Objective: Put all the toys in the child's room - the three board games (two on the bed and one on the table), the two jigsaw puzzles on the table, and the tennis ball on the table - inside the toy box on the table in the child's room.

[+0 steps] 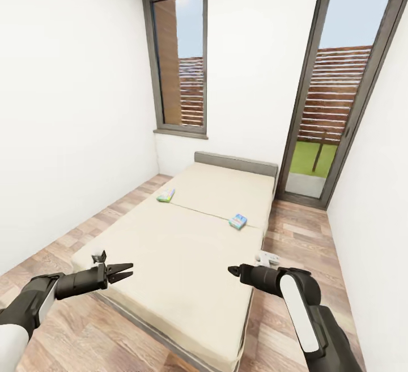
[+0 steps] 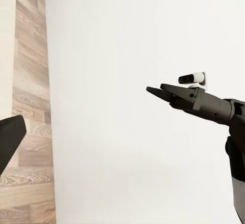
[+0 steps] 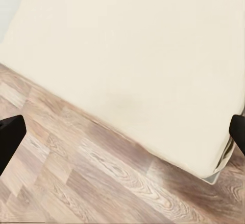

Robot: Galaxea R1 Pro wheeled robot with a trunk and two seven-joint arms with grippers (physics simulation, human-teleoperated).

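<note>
Two board games lie on the beige bed point(image 1: 181, 247) ahead of me: a yellow-green one point(image 1: 166, 195) near its left edge and a blue one point(image 1: 238, 221) toward its right side. My left gripper point(image 1: 129, 270) hovers open over the bed's near left corner, holding nothing. Over the near right part, my right gripper point(image 1: 231, 270) is also open and empty, and its dark fingers point(image 3: 10, 137) stand wide apart above the mattress edge point(image 3: 143, 55). The left wrist view catches the right gripper point(image 2: 155, 87) from the side. The table, toy box, jigsaw puzzles and tennis ball are out of view.
White walls close in on both sides. A tall window point(image 1: 181, 60) sits behind the grey headboard point(image 1: 235, 163), and a glass door point(image 1: 334, 106) stands at the back right. Strips of wooden floor point(image 1: 85, 326) run along both sides of the bed.
</note>
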